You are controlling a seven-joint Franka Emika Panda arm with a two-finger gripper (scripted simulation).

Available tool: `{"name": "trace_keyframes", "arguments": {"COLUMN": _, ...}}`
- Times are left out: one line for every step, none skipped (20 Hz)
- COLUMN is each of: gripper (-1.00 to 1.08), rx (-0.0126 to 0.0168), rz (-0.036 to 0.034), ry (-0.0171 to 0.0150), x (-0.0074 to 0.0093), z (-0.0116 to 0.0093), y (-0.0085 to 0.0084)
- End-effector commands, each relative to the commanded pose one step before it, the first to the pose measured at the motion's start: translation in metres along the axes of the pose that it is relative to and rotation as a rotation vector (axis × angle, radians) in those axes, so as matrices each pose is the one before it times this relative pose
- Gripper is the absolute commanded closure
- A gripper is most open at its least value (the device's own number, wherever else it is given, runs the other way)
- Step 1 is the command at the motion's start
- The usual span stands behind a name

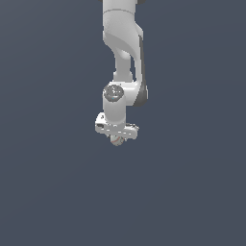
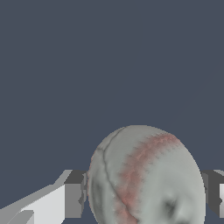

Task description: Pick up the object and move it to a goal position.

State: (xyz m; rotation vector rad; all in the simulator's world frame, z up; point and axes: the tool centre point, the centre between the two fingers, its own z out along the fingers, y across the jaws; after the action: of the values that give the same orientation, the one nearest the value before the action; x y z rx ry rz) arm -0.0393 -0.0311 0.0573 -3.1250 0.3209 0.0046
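The baseball is off-white and grey with curved red stitching, and fills the space between my fingers in the wrist view. One grey finger pad presses on one side and the other pad on the opposite side. In the exterior view my gripper hangs below the white arm near the middle of the picture, and only a small part of the ball shows under the hand. The gripper is shut on the ball.
A plain dark blue-grey surface fills the rest of both views. No other objects, edges or goal marker show.
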Motion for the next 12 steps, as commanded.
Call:
{"name": "trace_keyframes", "arguments": {"gripper": 1.08, "rx": 0.00048, "rz": 0.00019, "ry": 0.00314, "x": 0.00289, "z": -0.01084, "y": 0.00118}}
{"name": "trace_keyframes", "arguments": {"gripper": 1.08, "rx": 0.0, "rz": 0.0, "ry": 0.0, "x": 0.001, "z": -0.00511, "y": 0.00067}}
{"name": "trace_keyframes", "arguments": {"gripper": 1.08, "rx": 0.0, "rz": 0.0, "ry": 0.0, "x": 0.00111, "z": -0.00567, "y": 0.00074}}
{"name": "trace_keyframes", "arguments": {"gripper": 1.08, "rx": 0.0, "rz": 0.0, "ry": 0.0, "x": 0.00123, "z": -0.00622, "y": 0.00081}}
{"name": "trace_keyframes", "arguments": {"gripper": 1.08, "rx": 0.0, "rz": 0.0, "ry": 0.0, "x": 0.00134, "z": -0.00677, "y": 0.00088}}
{"name": "trace_keyframes", "arguments": {"gripper": 1.08, "rx": 0.0, "rz": 0.0, "ry": 0.0, "x": 0.00144, "z": -0.0073, "y": 0.00095}}
{"name": "trace_keyframes", "arguments": {"gripper": 1.08, "rx": 0.0, "rz": 0.0, "ry": 0.0, "x": 0.00155, "z": -0.00783, "y": 0.00102}}
{"name": "trace_keyframes", "arguments": {"gripper": 1.08, "rx": 0.0, "rz": 0.0, "ry": 0.0, "x": 0.00166, "z": -0.00834, "y": 0.00109}}
{"name": "trace_keyframes", "arguments": {"gripper": 1.08, "rx": 0.00001, "rz": 0.00048, "ry": -0.00006, "x": 0.00181, "z": -0.00882, "y": 0.00144}}
{"name": "trace_keyframes", "arguments": {"gripper": 1.08, "rx": 0.0, "rz": 0.0, "ry": 0.0, "x": 0.00188, "z": -0.00935, "y": 0.00122}}
{"name": "trace_keyframes", "arguments": {"gripper": 1.08, "rx": 0.0, "rz": 0.0, "ry": 0.0, "x": 0.00198, "z": -0.00984, "y": 0.00128}}
{"name": "trace_keyframes", "arguments": {"gripper": 1.08, "rx": 0.0, "rz": 0.0, "ry": 0.0, "x": 0.00208, "z": -0.0103, "y": 0.00134}}
